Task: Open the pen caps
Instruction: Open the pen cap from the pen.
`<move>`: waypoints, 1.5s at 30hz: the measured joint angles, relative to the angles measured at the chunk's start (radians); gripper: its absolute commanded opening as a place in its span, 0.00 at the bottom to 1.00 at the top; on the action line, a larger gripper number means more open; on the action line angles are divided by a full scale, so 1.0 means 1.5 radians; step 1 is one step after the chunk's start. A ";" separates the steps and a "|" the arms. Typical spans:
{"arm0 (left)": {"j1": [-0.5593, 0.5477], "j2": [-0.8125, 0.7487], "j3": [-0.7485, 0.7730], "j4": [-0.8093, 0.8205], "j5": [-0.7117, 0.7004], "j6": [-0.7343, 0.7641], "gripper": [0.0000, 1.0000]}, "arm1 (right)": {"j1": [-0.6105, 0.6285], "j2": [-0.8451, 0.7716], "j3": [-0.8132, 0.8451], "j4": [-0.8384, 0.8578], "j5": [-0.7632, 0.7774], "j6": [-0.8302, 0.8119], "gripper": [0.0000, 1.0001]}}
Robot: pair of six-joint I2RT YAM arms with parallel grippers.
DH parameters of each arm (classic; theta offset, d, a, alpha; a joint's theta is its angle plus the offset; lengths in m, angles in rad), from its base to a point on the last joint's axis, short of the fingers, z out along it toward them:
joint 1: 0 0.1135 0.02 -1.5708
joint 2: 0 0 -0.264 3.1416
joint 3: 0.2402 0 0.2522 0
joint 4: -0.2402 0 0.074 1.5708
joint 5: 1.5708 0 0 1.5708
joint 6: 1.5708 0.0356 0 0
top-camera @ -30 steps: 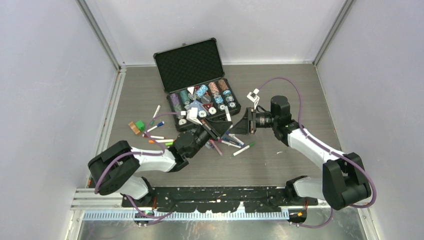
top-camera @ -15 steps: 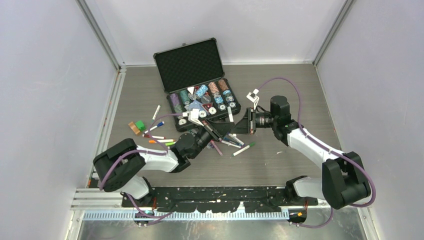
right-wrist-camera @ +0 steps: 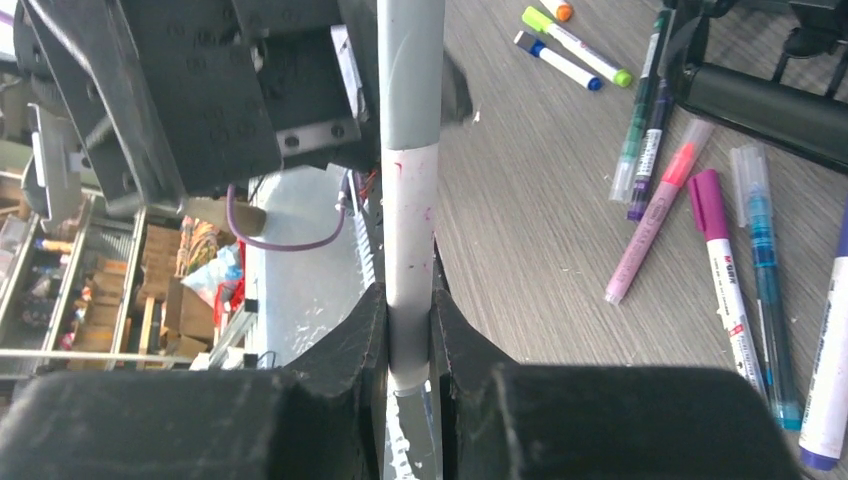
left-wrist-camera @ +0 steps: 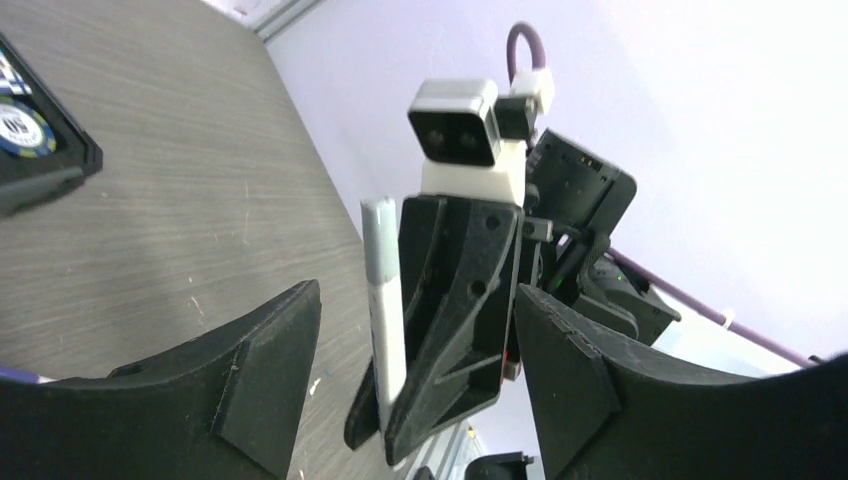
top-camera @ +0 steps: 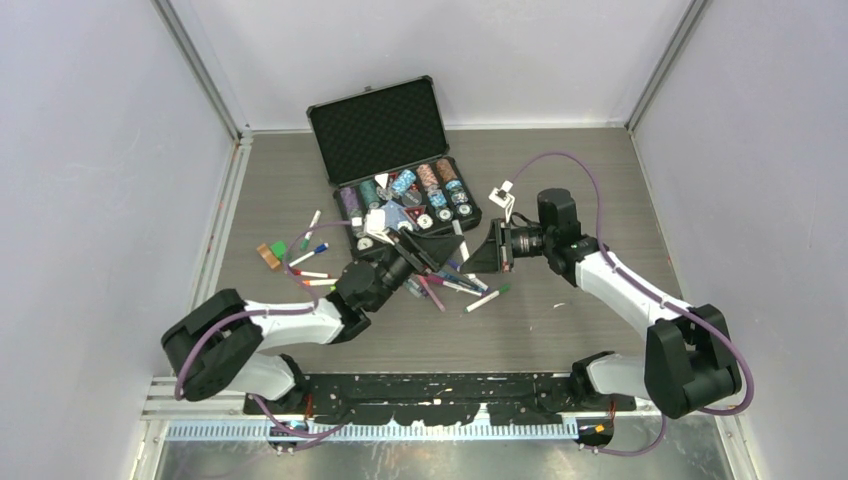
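Now at mid-table: the right gripper (right-wrist-camera: 408,322) is clamped tight on a white pen (right-wrist-camera: 410,225), its fingers pinching the barrel from both sides near one end. The barrel carries faint pink smudges. A grey cap (right-wrist-camera: 410,80) sits on the far end of the pen, pointing away from the right wrist and toward the other arm.

The left gripper (left-wrist-camera: 415,305) stands wide apart, holding nothing. From its wrist view the pen (left-wrist-camera: 383,300) shows upright in the gap between the two black fingers, clear of both, with the right gripper behind it. Cannot tell from the right wrist view whether any left finger touches the cap.

From above, the two grippers meet nose to nose just in front of the open black case (top-camera: 378,128); left gripper (top-camera: 428,250), right gripper (top-camera: 480,252), the held pen (top-camera: 459,232) between them.

Loose pens (right-wrist-camera: 655,215) lie flat on the grey table (top-camera: 580,170) below and beside the grippers: pink, purple-capped, teal, dark green, and further off a lime-tipped and a blue-tipped one. More loose pens (top-camera: 315,275) lie to the left of the left arm, well apart from the grippers.

The case's lower half holds rows of poker chips (top-camera: 405,185); its lid is propped up behind.
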 measured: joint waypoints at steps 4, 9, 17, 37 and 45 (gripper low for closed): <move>0.039 -0.041 0.002 -0.051 0.039 -0.011 0.71 | 0.002 0.000 0.006 -0.019 -0.032 -0.022 0.01; 0.064 -0.046 0.011 -0.098 0.081 -0.020 0.63 | 0.008 0.000 0.006 -0.029 -0.062 -0.036 0.01; 0.068 -0.018 0.037 -0.100 0.132 -0.032 0.52 | 0.012 0.000 0.008 -0.041 -0.079 -0.042 0.00; 0.077 0.015 0.038 -0.055 0.162 -0.051 0.39 | 0.014 0.004 0.017 -0.073 -0.082 -0.062 0.01; 0.077 0.007 0.038 -0.055 0.163 -0.051 0.33 | 0.016 0.010 0.017 -0.083 -0.082 -0.069 0.01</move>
